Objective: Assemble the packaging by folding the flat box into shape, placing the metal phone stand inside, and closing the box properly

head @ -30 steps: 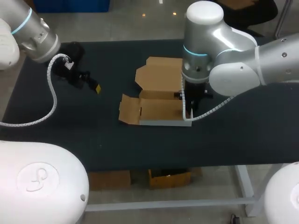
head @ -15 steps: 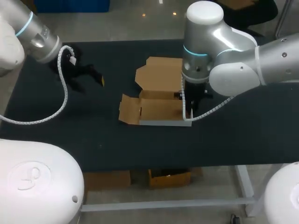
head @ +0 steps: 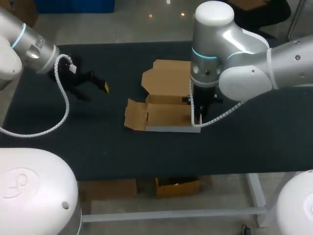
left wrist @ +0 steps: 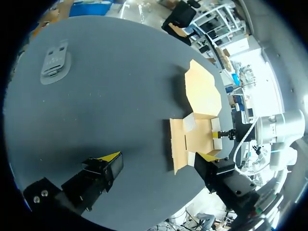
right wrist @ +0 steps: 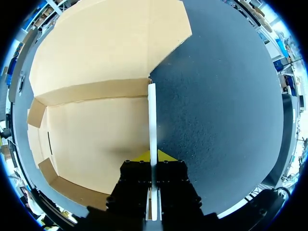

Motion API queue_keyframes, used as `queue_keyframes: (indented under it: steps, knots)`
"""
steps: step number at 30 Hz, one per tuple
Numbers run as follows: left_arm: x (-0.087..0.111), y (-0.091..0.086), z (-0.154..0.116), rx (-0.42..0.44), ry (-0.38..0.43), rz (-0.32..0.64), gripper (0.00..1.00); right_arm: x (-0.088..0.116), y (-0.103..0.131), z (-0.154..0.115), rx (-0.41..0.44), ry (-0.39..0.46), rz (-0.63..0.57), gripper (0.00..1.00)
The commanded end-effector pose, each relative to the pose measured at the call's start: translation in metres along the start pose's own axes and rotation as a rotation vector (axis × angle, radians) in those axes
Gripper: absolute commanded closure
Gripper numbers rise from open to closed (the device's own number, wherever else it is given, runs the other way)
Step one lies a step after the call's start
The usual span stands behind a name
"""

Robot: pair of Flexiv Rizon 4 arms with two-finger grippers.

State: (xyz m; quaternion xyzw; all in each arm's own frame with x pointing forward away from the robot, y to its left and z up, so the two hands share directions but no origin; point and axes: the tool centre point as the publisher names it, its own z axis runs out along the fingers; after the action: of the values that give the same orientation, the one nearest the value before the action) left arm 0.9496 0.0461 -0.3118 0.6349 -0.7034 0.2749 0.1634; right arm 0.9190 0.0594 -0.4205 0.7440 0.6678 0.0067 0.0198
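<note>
The right claw (right wrist: 153, 156) is pressed together on the cardboard box (head: 164, 113), pinching its thin white side wall from both faces. That wall stands upright and runs straight ahead of the claw. To one side of it lies the open brown tray, to the other bare worktop (head: 244, 137). The lid panel (head: 166, 78) lies flat beyond the tray's far wall, and a side flap (head: 134, 115) is splayed outward at the end away from this claw.

The left claw (left wrist: 159, 157) hangs spread and empty above the worktop, well apart from the box. From its own view, the box sits ahead and toward one finger. The metal phone stand (left wrist: 55, 58) lies flat far ahead, off toward the other finger. The stand's long axis looks roughly in line with the claw's reach, though it is too small to be sure. The head view does not show the stand.

My judgement is that the box is only partly formed and the stand is not yet inside. With the right claw occupied holding the wall, the left arm is the nearer and freer one to fetch the stand. It would need to travel forward, away from the box.
</note>
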Motion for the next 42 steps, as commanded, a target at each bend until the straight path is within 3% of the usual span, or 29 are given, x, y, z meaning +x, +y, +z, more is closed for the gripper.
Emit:
queue_keyframes:
  steps: [1, 8, 9, 11, 12, 13, 24, 27, 42]
  knots:
    - [0.002, -0.004, 0.003, -0.019, -0.015, 0.015, 0.0, 0.0, 0.0, -0.001, 0.002, -0.003, 0.0, 1.0]
    - [0.001, -0.007, 0.025, -0.026, 0.016, 0.012, 0.0, 0.0, 0.0, -0.001, 0.002, -0.003, 0.0, 1.0]
    - [0.0, -0.007, 0.028, -0.028, 0.017, 0.024, 0.11, 0.0, 0.0, -0.001, 0.002, -0.003, 0.0, 1.0]
    - [-0.003, -0.007, 0.033, -0.023, 0.016, 0.028, 0.45, 0.0, 0.0, -0.001, 0.002, -0.003, 0.0, 1.0]
    - [-0.005, -0.007, 0.035, -0.025, 0.024, 0.037, 0.55, 0.0, 0.0, -0.001, 0.002, -0.003, 0.0, 1.0]
    - [-0.007, -0.007, 0.037, -0.021, 0.026, 0.037, 0.56, 0.0, 0.0, -0.001, 0.002, -0.003, 0.0, 1.0]
    - [-0.009, -0.006, 0.062, -0.062, 0.06, 0.022, 0.54, 0.0, 0.0, -0.001, 0.002, -0.003, 0.0, 1.0]
    - [-0.008, -0.004, 0.065, -0.068, 0.089, 0.009, 0.49, 0.0, 0.0, -0.001, 0.002, -0.003, 0.0, 1.0]
    - [0.02, 0.011, 0.092, -0.088, 0.15, -0.023, 0.51, 0.0, 0.0, -0.001, 0.002, -0.003, 0.0, 1.0]
